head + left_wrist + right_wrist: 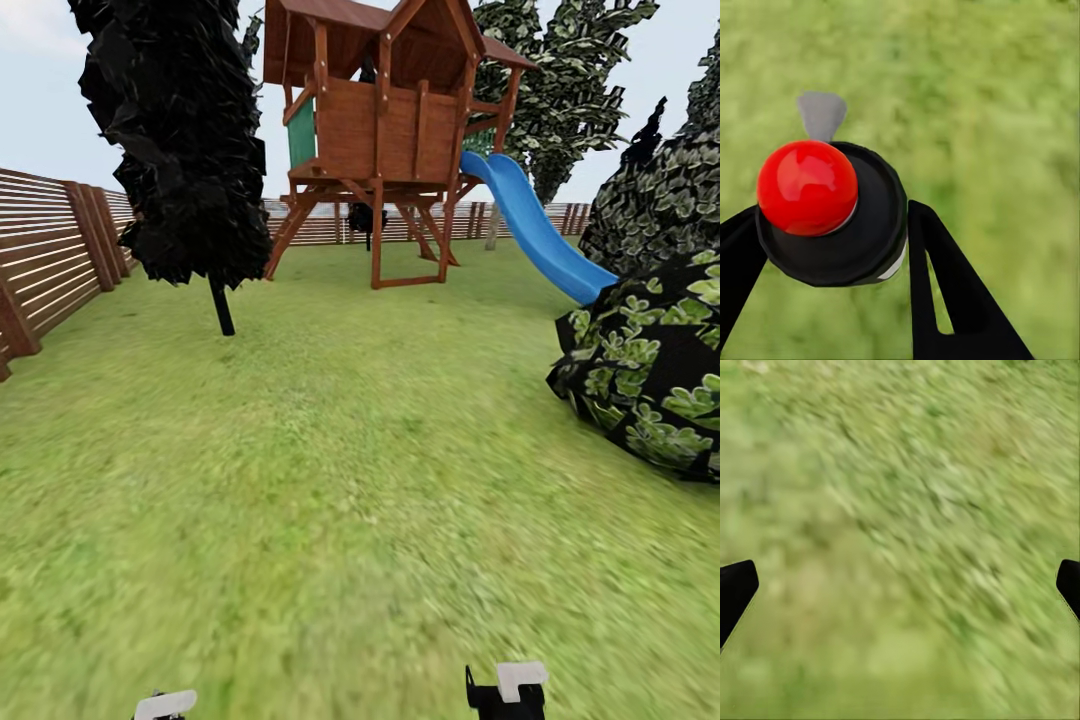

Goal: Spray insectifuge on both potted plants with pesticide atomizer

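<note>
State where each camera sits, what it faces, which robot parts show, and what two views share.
Head view: on the head, facing forward over the lawn to the play tower; left gripper and right gripper at the lower edge.
Left wrist view: by the left gripper, looking down its fingers at the held pesticide atomizer.
Right wrist view: between open fingers, down at grass.
All three share the lawn.

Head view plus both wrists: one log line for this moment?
phase: transit over lawn | left gripper: shut on pesticide atomizer | right gripper: open | ahead: wooden playhouse, blue slide
</note>
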### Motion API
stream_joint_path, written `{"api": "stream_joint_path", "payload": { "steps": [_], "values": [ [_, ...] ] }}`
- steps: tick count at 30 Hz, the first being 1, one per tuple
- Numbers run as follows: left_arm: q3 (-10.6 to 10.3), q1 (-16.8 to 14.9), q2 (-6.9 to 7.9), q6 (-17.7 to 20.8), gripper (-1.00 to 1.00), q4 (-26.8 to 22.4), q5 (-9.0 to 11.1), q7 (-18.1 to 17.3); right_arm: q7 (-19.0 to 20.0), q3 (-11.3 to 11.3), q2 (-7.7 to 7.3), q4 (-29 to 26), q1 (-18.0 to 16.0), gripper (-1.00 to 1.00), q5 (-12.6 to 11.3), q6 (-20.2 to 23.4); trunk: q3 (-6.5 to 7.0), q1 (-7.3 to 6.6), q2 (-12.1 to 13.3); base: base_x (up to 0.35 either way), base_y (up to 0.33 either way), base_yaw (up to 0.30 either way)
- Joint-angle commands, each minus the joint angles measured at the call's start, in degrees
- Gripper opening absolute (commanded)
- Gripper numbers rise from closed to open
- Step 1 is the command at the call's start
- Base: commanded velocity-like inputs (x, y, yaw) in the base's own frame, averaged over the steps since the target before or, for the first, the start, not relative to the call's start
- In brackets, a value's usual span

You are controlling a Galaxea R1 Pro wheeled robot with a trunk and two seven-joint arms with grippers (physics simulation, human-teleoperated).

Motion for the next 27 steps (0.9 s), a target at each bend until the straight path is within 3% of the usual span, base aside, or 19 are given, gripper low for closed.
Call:
{"api": "stream_joint_path", "payload": {
  "steps": [1,27],
  "values": [
    [-0.45,-0.03,0.01,-0.15,-1.00,0.04,0.60,-0.18,-0.47,-0.14,0.02,0.06,-0.04,1.00,0.62,-0.06,-0.05,0.02,-0.02,0.339,0.000,0.000],
    [-0.44,-0.05,0.01,-0.15,-1.00,0.02,0.61,-0.20,-0.56,-0.14,0.02,-0.01,-0.04,1.00,0.51,-0.09,-0.05,0.02,-0.02,0.339,0.000,0.000]
  ]
}}
